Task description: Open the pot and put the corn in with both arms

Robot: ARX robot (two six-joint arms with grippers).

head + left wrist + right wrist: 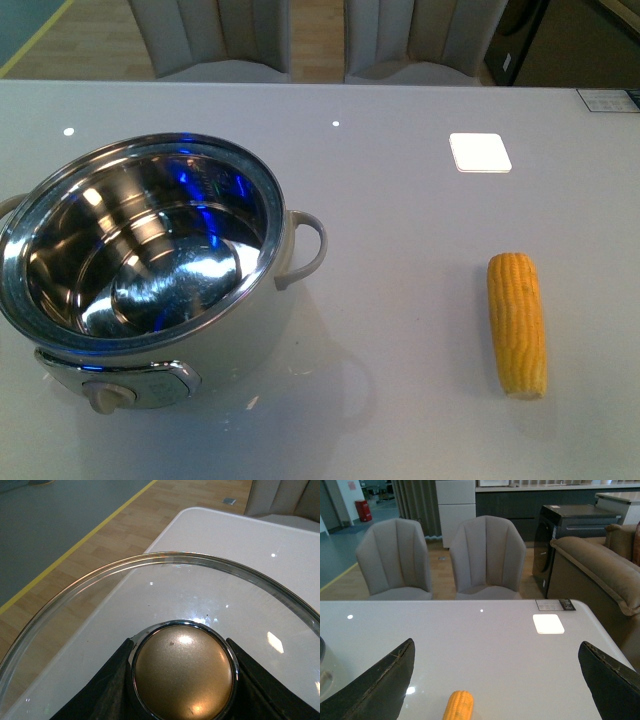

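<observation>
The pot (250,340) stands uncovered near the desk's (400,250) front left corner. Its shiny steel inside holds nothing, one loop handle points toward the middle of the desk, and its control dial (108,397) faces the front edge. The corn cob (517,322) lies flat near the front right corner, well apart from the pot, with its length running from front edge to far edge.

The left gripper (182,680) has its black fingers (107,690) closed around the brass-coloured lid knob (184,677) of the glass lid (165,595). Through the glass, a straight desk edge and the wooden floor beside it show.

The right gripper (495,643) has its fingers (385,680) spread wide and holds nothing. The corn cob (458,706) lies on the desk between them, untouched. A white square reflection shows near the far right corner, and two grey chairs (487,555) stand beyond the far edge.
</observation>
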